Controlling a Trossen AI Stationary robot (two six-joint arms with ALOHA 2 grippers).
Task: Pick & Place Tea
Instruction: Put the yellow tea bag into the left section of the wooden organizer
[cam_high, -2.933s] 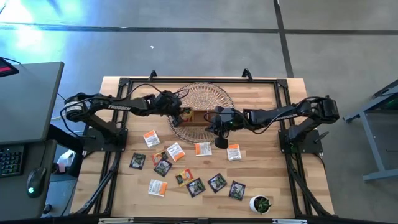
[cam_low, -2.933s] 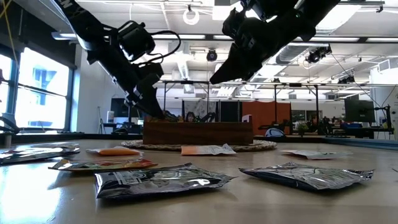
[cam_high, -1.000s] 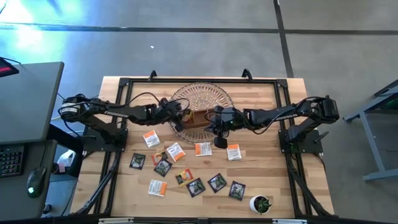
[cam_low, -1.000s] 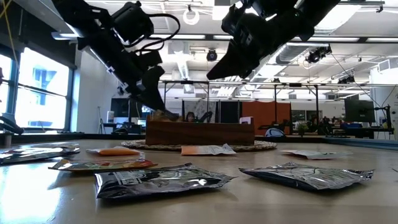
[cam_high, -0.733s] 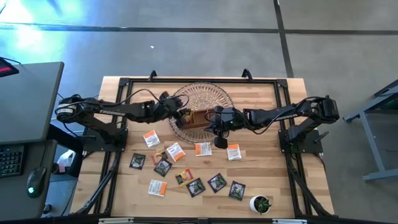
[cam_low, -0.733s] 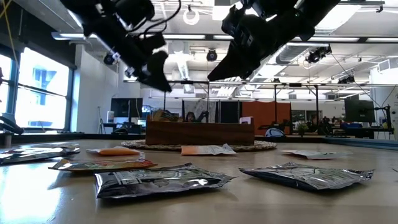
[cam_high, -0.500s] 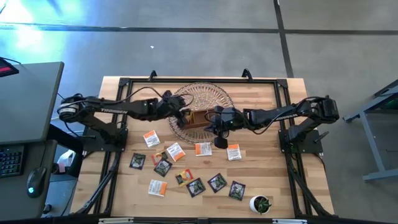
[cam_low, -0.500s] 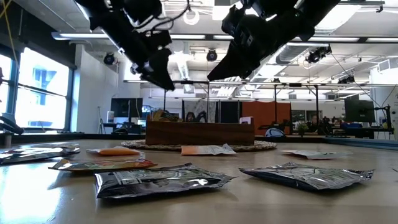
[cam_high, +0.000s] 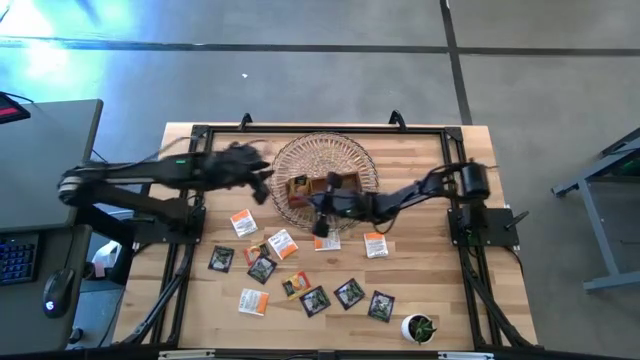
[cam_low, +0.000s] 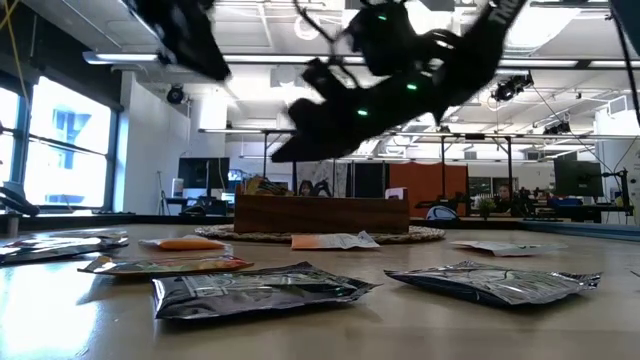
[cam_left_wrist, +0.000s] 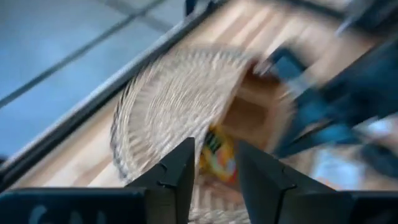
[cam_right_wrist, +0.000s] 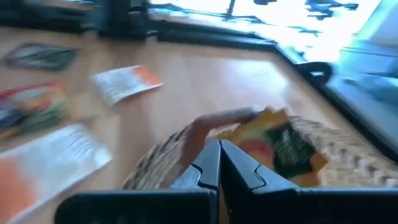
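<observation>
The brown wooden tray (cam_high: 322, 190) stands on a round woven mat (cam_high: 325, 155) at the table's far middle. A yellow-red tea sachet (cam_left_wrist: 217, 154) lies in the tray's left compartment. Several more tea sachets lie flat on the wood nearer the front, among them white-and-orange ones (cam_high: 242, 222) and black ones (cam_high: 315, 300). My left gripper (cam_left_wrist: 217, 180) is open and holds nothing. It hangs high, left of the tray (cam_high: 260, 186). My right gripper (cam_right_wrist: 219, 165) is shut on nothing. It hangs above the tray's left part.
A small green plant in a white pot (cam_high: 420, 327) stands near the front right corner. A black metal frame (cam_high: 300, 128) runs along the table's far edge and down both sides. A grey desk (cam_high: 40, 165) stands beyond the table's left edge.
My left gripper has risen and drawn back from the tray toward the table's left edge; the yellow-red sachet stays in the tray's left compartment. My right gripper has sunk and swung toward the left edge, ending above the tray's left part.
</observation>
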